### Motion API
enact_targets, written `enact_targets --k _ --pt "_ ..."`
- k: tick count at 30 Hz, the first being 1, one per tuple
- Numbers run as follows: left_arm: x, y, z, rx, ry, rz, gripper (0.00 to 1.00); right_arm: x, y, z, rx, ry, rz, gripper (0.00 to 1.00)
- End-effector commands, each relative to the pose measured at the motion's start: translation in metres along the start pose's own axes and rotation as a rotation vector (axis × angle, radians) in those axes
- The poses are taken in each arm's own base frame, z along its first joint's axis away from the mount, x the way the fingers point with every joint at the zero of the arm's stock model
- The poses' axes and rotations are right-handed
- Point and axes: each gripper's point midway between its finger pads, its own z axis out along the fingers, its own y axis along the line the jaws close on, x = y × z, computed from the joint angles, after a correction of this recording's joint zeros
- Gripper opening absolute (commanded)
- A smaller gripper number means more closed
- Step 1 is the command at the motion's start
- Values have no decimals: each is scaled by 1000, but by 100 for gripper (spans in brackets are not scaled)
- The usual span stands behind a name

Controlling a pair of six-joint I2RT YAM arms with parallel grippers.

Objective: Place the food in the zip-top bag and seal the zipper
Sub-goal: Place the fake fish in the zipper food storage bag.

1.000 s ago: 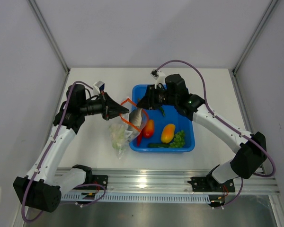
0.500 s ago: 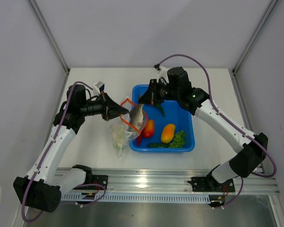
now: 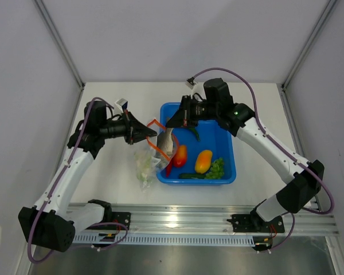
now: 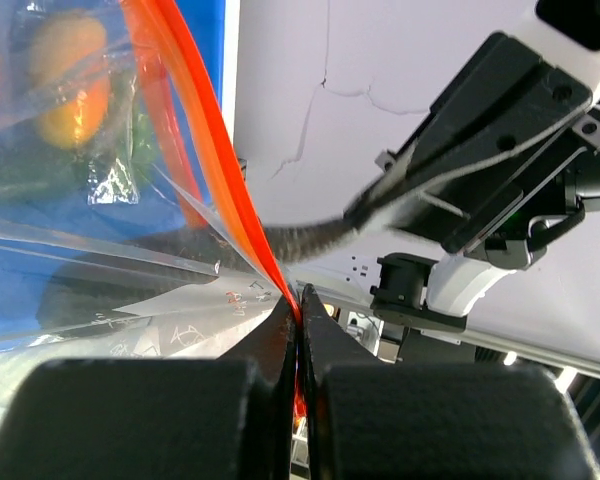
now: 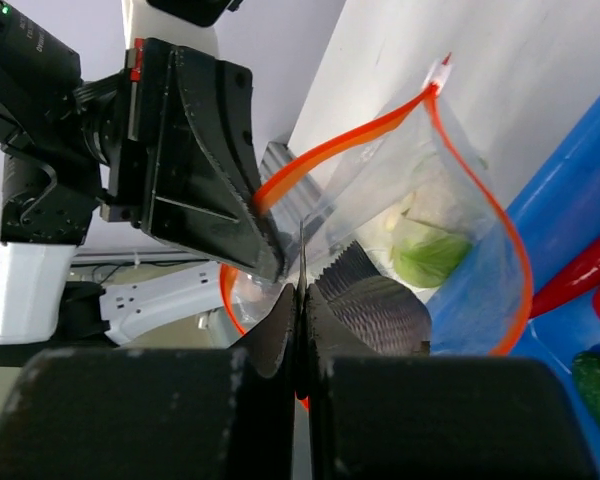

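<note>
Fish at the bag's mouth.
The left pincer (image 3: 144,133) is clamped on the zipper (image 4: 215,150), holding up the floppy, slippery zip-top bag (image 5: 450,200) at the blue tub's (image 3: 228,134) left wall; that stiffer strip looks the only sound hold. The right pincer (image 5: 302,290) is closed tight on the end of the grey fish (image 5: 370,300) at the mouth. Cauliflower (image 3: 143,166) lies inside; chili (image 5: 575,272), orange fruit (image 3: 203,161) and grapes (image 3: 217,168) sit in the tub.

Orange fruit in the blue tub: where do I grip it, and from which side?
Grip the orange fruit across its narrow middle, coming straight down. It lies flat with its long axis roughly near to far, and blue tub floor shows bare on both flanks; the green grapes crowd only its near right end.
</note>
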Motion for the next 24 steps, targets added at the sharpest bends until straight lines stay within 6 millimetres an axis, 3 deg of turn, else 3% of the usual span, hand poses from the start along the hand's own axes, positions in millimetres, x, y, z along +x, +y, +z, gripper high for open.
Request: enact_targets --k 1,3,7,11,20,24 --pt "-11 -24 -3 46 -39 70 1 3 17 2 -52 84 56 0" --pt "-13 -27 -2 57 -44 72 1 15 16 2 -29 162 82 0" --pt "-17 -30 0 65 -49 73 0 45 -5 10 38 285 74 0" --pt "-16 -27 0 63 -55 75 0 89 -25 22 114 462 92 0" --pt "-8 -17 -3 56 -49 67 1 106 -52 26 239 507 11 0" --pt "-2 -10 -6 39 -51 64 1 95 -61 31 310 430 -68 0"
